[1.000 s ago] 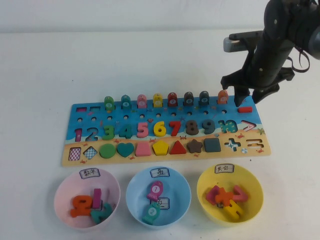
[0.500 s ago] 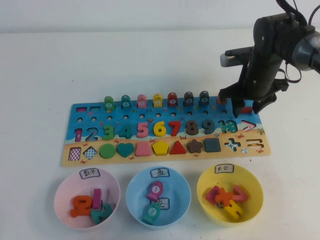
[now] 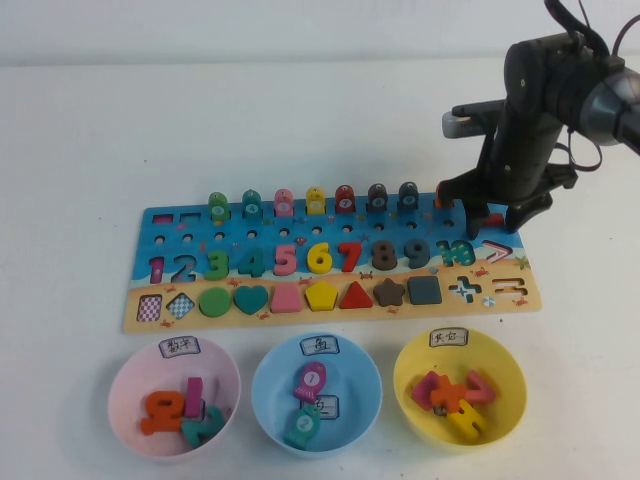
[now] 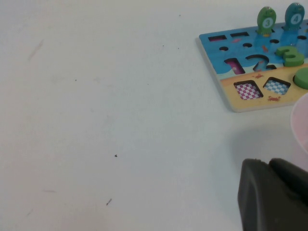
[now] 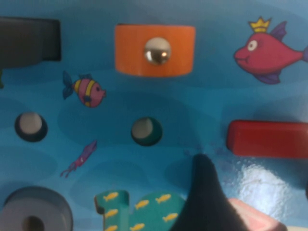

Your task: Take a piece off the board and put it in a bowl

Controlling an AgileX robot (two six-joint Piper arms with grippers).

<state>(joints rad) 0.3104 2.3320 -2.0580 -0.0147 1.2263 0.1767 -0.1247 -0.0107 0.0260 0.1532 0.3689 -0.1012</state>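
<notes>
Spanning a plain white table [image 3: 300, 120], board [image 3: 330, 262], right gripper [image 3: 492, 217] fingers wide over piece [image 5: 267, 139], left gripper [image 4: 272, 192] fingers unclear

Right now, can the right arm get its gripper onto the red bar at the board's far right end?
Probably yes. The right gripper hangs open just above the board, with the red bar lying flat in its slot beside one fingertip, nothing on top of it. The left gripper is parked off the board's other end.

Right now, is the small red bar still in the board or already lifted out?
In the board. The red bar lies flat on the board, with the open right gripper above it, not gripping it.
</notes>
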